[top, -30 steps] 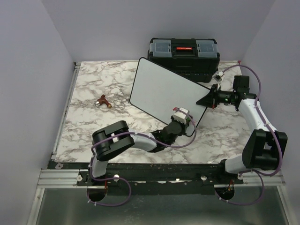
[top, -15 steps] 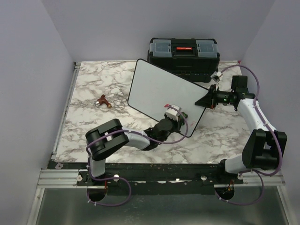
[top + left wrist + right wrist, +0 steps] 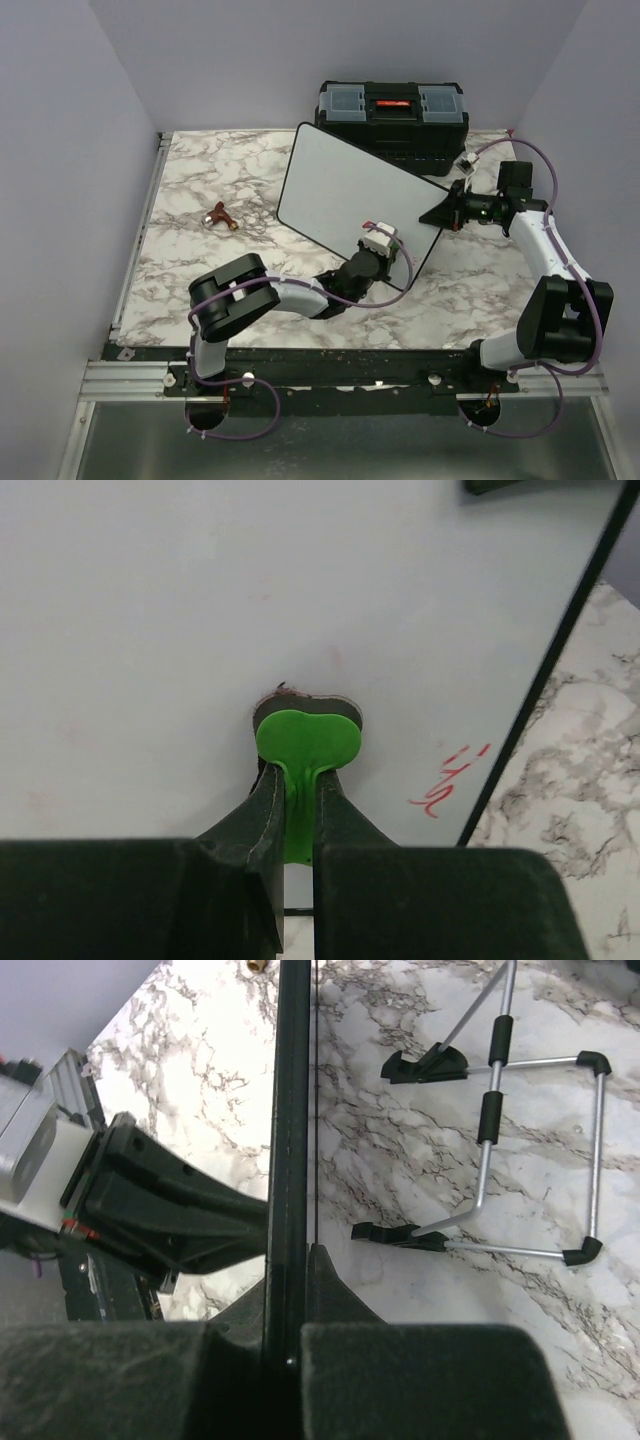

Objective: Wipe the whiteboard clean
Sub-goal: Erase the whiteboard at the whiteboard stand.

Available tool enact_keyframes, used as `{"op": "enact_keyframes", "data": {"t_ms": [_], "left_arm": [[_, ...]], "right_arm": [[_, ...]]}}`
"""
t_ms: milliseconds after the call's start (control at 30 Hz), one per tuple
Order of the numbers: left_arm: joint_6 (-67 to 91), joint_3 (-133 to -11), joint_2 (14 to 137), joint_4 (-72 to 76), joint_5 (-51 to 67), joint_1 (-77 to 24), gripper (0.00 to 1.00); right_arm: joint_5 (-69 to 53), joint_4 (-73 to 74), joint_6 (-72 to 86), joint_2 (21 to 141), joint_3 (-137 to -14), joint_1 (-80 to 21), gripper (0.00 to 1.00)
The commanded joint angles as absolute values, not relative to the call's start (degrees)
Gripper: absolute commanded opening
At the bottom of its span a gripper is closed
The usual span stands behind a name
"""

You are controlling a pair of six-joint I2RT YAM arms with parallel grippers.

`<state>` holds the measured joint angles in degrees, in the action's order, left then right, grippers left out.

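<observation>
The whiteboard (image 3: 340, 190) stands tilted on the marble table, its white face toward the arms. My left gripper (image 3: 380, 240) is shut on a green eraser with a dark pad (image 3: 307, 742) and presses it against the whiteboard (image 3: 200, 630). Short red marker lines (image 3: 448, 780) sit to the right of the eraser, near the black frame. My right gripper (image 3: 447, 212) is shut on the board's right edge. In the right wrist view the whiteboard's black edge (image 3: 291, 1110) runs upward from between my right gripper's (image 3: 293, 1260) jaws.
A black toolbox with a red latch (image 3: 392, 112) stands behind the board. A small brown object (image 3: 220, 215) lies at the left. A wire stand with black feet (image 3: 540, 1150) lies behind the board. The left arm (image 3: 150, 1210) shows beyond the board's edge.
My left gripper slid the eraser left across the board's lower part, then back to the right. The board shifted slightly left and returned. The right gripper kept its hold.
</observation>
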<state>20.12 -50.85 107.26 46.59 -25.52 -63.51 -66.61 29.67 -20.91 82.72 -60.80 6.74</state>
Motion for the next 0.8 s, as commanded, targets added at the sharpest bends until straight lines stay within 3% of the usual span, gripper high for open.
{"op": "enact_keyframes", "data": {"t_ms": [0, 467, 767], "left_arm": [[17.2, -58.08, 111.51, 46.26, -20.92, -66.5, 0.0], [17.17, -62.14, 104.25, 35.77, -21.83, -59.62, 0.0], [17.07, -62.01, 109.15, 38.36, -14.2, -64.06, 0.0]], "right_arm": [[-69.26, 36.89, -23.07, 83.34, -58.58, 3.97, 0.01], [-69.35, 37.01, -23.16, 83.23, -58.62, 3.98, 0.01], [-69.26, 37.0, -23.16, 83.39, -58.62, 4.01, 0.01]]}}
